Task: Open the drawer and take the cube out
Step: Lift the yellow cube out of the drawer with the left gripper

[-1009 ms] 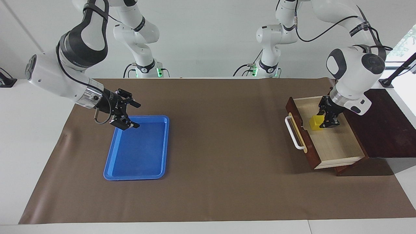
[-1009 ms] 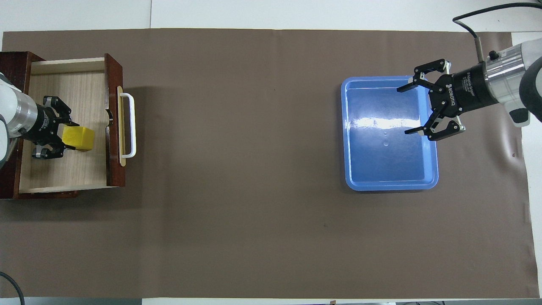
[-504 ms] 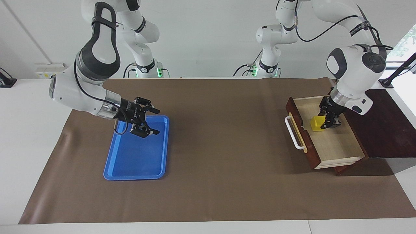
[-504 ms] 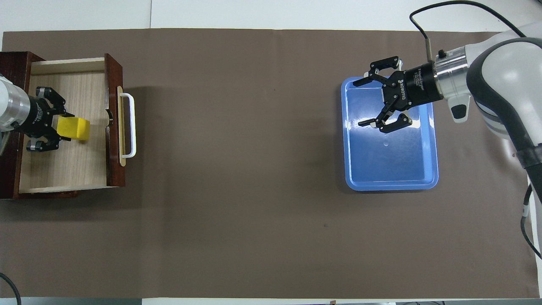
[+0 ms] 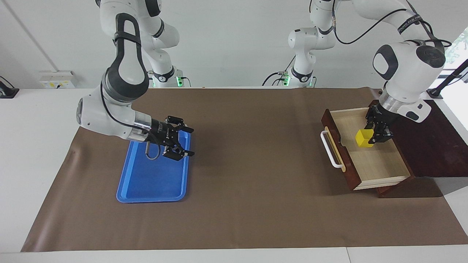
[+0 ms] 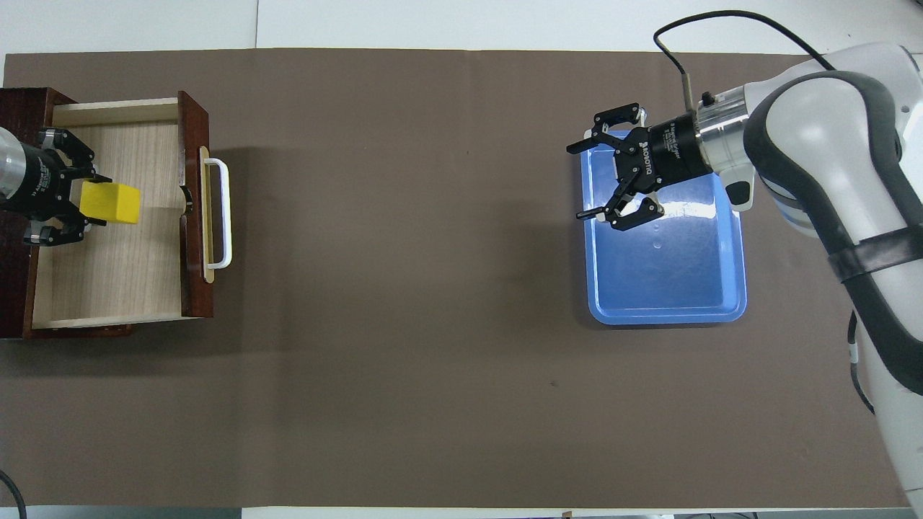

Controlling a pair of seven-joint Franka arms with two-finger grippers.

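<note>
One yellow cube (image 5: 364, 138) hangs pinched in the left gripper (image 5: 373, 136), lifted clear over the pale floor of the one open drawer (image 5: 380, 164). The smart play, I'd say: rise straight until the cube clears the drawer's walls, then carry it out toward the one blue tray (image 5: 151, 180), grip firm. Two arms working here: the right gripper (image 5: 188, 141) hovers over the tray's edge, claws spread wide, empty.
</note>
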